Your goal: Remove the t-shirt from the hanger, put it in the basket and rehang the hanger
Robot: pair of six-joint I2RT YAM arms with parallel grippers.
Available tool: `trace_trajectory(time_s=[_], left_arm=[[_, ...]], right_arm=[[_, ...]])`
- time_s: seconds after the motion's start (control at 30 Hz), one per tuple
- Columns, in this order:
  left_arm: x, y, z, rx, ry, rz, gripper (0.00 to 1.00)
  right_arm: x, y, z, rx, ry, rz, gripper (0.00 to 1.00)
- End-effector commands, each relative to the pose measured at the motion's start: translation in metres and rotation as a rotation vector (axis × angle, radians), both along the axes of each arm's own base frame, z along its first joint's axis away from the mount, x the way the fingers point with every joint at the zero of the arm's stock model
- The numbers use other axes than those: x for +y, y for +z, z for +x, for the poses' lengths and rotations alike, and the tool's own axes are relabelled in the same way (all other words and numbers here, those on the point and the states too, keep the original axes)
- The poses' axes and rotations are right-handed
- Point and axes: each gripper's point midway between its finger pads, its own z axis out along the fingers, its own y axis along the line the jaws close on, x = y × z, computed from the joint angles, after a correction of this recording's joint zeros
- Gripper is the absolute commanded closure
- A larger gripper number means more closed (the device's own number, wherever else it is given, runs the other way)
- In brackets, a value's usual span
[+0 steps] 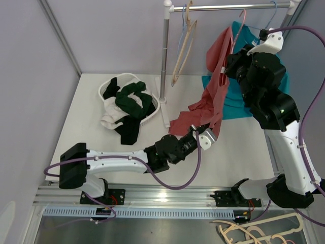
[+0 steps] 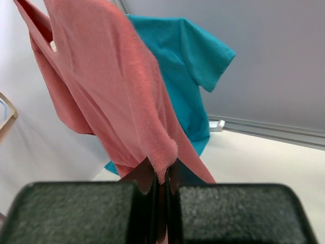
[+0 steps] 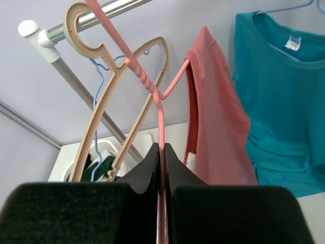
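**Item: salmon t-shirt [image 1: 216,86].** It is hanging at the far right of the scene, draping from the rail [image 1: 228,7] down toward the worktop [image 1: 86,122]. Its lower edge is bunching low over the worktop near the centre.

**Item: pink hanger [image 3: 152,91].** It is sitting tilted up by the rail, though whether its hook is on the rail is unclear. In the right wrist view one arm is showing bare. The other arm is carrying a shoulder of the shirt.

**Item: left gripper [image 2: 161,178].** It is reaching in low from the near left. Its jaws are pressing together on a fold of the shirt's hem, with cloth pinched between them.

**Item: right gripper [image 3: 161,150].** It is raised at the far right. Its jaws are clamping tight on a thin bar of the hanger.

**Other holdings.**
- A teal t-shirt [image 1: 238,101] is hanging just behind the salmon one.
- Beige hangers [image 1: 183,51] are dangling to the left on the rail.
- A basket [image 1: 109,89] of dark green clothes [image 1: 133,101] is standing left of centre.

**Progress, as judged.** Both holds are in place and one shoulder appears to be off. The other shoulder is yet to be drawn off the hanger, so the removal is partway through. The shirt has not come free.
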Motion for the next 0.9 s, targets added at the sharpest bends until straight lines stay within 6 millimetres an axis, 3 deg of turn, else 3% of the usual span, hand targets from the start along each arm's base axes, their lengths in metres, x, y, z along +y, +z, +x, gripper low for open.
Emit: trace_trajectory(time_s=[0.0, 0.03, 0.1, 0.2, 0.3, 0.33, 0.37, 0.43, 0.57, 0.63, 0.67, 0.7, 0.73, 0.77, 0.83, 0.87], left_arm=[[0.003, 0.021, -0.031, 0.035, -0.044, -0.079, 0.99], [-0.001, 0.009, -0.051, 0.029, -0.076, -0.059, 0.99], [-0.001, 0.012, -0.066, 0.036, -0.088, -0.101, 0.99], [-0.019, -0.016, -0.093, 0.139, -0.145, -0.105, 0.99], [-0.026, -0.038, -0.102, 0.173, -0.151, -0.108, 0.99], [-0.027, -0.042, -0.101, 0.180, -0.139, -0.109, 0.99], [-0.030, -0.054, -0.099, 0.187, -0.120, -0.095, 0.99], [-0.030, -0.059, -0.089, 0.173, -0.074, -0.098, 0.99], [-0.031, -0.077, -0.064, 0.169, -0.036, -0.068, 0.99], [-0.029, -0.074, -0.049, 0.220, -0.010, -0.098, 0.99], [-0.025, -0.078, -0.029, 0.253, 0.024, -0.073, 0.99], [-0.023, -0.073, -0.022, 0.274, 0.012, -0.075, 1.00], [-0.019, -0.055, 0.004, 0.320, 0.037, -0.135, 0.99], [-0.016, -0.066, 0.016, 0.355, 0.052, -0.074, 0.99], [-0.012, -0.060, 0.036, 0.381, 0.071, -0.065, 0.99], [-0.008, -0.032, 0.054, 0.362, 0.093, -0.106, 0.99]], right_arm=[[-0.015, 0.042, -0.005, -0.138, -0.060, 0.038, 1.00], [-0.018, 0.039, 0.000, -0.131, -0.093, 0.022, 1.00], [-0.023, 0.040, 0.005, -0.135, -0.135, -0.008, 1.00], [-0.029, 0.041, 0.016, -0.128, -0.205, -0.048, 1.00], [-0.024, 0.042, 0.026, -0.126, -0.210, -0.076, 1.00], [-0.025, 0.052, 0.023, -0.145, -0.202, -0.062, 1.00], [-0.023, 0.048, 0.022, -0.123, -0.186, -0.073, 1.00], [-0.017, 0.048, 0.021, -0.115, -0.148, -0.057, 1.00], [-0.023, 0.050, 0.008, -0.106, -0.148, -0.060, 1.00], [-0.023, 0.052, 0.002, -0.096, -0.124, -0.059, 1.00], [-0.021, 0.044, -0.002, -0.056, -0.095, -0.078, 1.00], [-0.020, 0.047, -0.009, -0.055, -0.068, -0.067, 1.00], [-0.016, 0.045, -0.016, -0.043, -0.028, -0.060, 1.00], [-0.016, 0.035, -0.021, -0.004, -0.008, -0.057, 1.00], [-0.015, 0.026, -0.033, 0.026, 0.030, -0.051, 1.00], [-0.009, 0.018, -0.039, 0.055, 0.077, -0.052, 1.00]])
